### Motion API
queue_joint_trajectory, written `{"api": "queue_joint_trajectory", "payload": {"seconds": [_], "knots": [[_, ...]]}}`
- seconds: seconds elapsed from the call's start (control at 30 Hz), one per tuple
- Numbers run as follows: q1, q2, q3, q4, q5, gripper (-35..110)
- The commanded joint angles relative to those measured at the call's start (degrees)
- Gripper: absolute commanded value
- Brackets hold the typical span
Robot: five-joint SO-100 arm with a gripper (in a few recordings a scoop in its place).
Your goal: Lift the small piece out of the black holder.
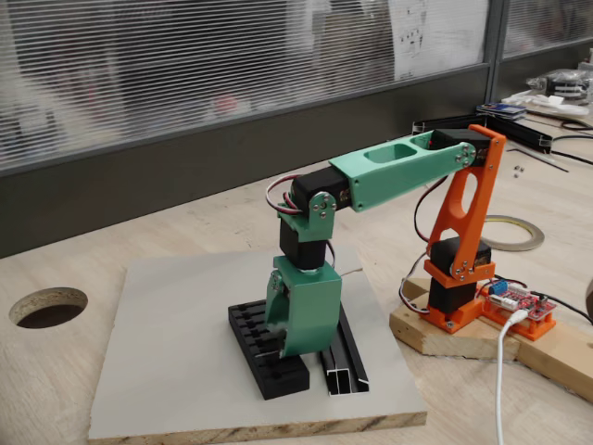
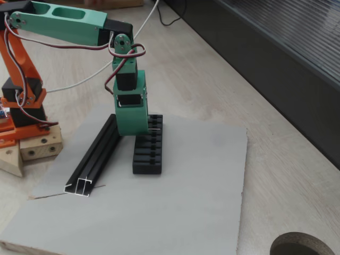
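light: soft, even | shadows: faint | focus: slightly soft

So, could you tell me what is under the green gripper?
The near part of the black holder lies under the gripper; its slots there and any small piece are covered.

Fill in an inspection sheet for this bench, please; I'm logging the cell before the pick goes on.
Surface: grey board lying on a pale wooden table that has a round hole.
Job's things: black holder on the board, slots up; small piece too small to tell.
Clutter: black rail beside the holder; tape roll behind the arm.
End effector: green end effector down on the holder's near part, fingers hidden; open or shut cannot be told.
Cables: servo wires loop at the wrist; white cable runs to the red board.
Surroundings: blinds behind the table; a second bench with loose parts.
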Motion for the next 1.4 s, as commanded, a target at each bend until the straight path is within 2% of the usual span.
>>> {"api": "queue_joint_trajectory", "payload": {"seconds": [0.0, 0.87, 1.13, 1.37], "knots": [[-0.8, 1.8, 0.4, 0.4, 0.8, 43], [-0.8, 1.9, 0.3, 1.1, 0.7, 42], [-0.7, 1.9, 0.2, 1.1, 0.8, 27], [-0.7, 1.9, 0.3, 1.1, 1.2, 25]]}}
